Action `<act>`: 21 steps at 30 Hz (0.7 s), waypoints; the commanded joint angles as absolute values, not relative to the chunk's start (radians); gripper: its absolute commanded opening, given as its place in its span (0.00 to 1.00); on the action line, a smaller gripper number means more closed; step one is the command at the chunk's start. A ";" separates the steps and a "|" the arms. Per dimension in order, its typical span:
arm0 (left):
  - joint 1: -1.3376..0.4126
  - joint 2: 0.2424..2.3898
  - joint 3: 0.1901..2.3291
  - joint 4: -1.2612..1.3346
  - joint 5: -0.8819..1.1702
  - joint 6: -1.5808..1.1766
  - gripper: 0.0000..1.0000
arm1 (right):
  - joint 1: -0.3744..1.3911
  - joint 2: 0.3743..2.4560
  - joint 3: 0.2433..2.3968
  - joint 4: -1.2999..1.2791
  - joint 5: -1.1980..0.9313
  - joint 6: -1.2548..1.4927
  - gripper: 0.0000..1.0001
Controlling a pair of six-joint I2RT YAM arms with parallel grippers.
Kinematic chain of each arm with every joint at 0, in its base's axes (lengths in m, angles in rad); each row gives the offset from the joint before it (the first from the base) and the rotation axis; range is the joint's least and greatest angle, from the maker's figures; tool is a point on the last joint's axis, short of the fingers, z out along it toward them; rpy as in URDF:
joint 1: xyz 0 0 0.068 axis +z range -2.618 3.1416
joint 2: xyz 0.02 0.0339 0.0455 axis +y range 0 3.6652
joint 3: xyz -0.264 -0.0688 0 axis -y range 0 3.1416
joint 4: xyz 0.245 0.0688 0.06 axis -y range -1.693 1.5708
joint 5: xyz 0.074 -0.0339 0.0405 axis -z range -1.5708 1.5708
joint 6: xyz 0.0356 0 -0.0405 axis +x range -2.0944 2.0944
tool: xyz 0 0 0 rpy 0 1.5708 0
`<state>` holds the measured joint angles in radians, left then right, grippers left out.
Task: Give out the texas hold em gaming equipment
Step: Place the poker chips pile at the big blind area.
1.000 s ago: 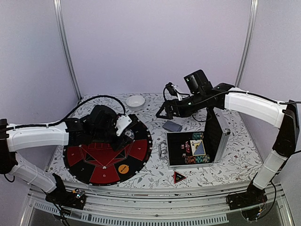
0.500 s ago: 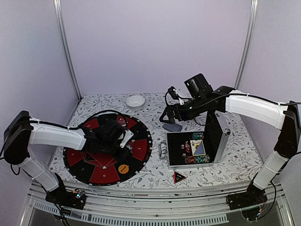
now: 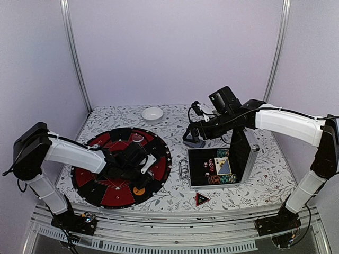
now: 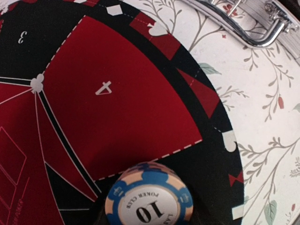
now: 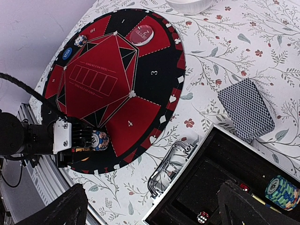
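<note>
White arm shells (image 3: 286,119), black joints (image 3: 29,151), cables (image 3: 192,107)

Soft, even light falls across the floral table (image 3: 275,180), leaving only faint shadows beneath the arms. The overhead view is slightly grainy, with mild wide-angle distortion at its edges. In the left wrist view the poker chip (image 4: 149,206) at the bottom edge looms close and a touch soft, and the metal case handle (image 4: 253,41) glints. In the right wrist view the fingers (image 5: 70,208) of the right gripper (image 5: 151,186) are dark blurs in the lower corners. The white bowl (image 5: 187,4) is washed out.
</note>
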<state>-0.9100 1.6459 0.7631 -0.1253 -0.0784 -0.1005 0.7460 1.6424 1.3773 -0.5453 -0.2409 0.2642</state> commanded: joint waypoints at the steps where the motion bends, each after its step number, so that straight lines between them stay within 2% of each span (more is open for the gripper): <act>1: -0.931 1.649 0.739 -0.064 -0.102 -0.122 0.00 | 0.748 1.628 1.385 -0.548 -0.237 0.249 0.99; 4: -0.932 1.654 0.738 -0.064 -0.100 -0.130 0.05 | 0.748 1.631 1.391 -0.549 -0.237 0.246 0.99; 16: -0.930 1.667 0.736 -0.122 -0.070 -0.198 0.46 | 0.748 1.617 1.393 -0.561 -0.228 0.243 0.99; 21: -0.928 1.663 0.734 -0.127 -0.072 -0.204 0.54 | 0.747 1.611 1.397 -0.564 -0.229 0.240 0.99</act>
<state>-0.9211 1.6497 0.7448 -0.0978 -0.0856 -0.1844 0.7460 1.6424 1.3777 -0.5575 -0.2401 0.2485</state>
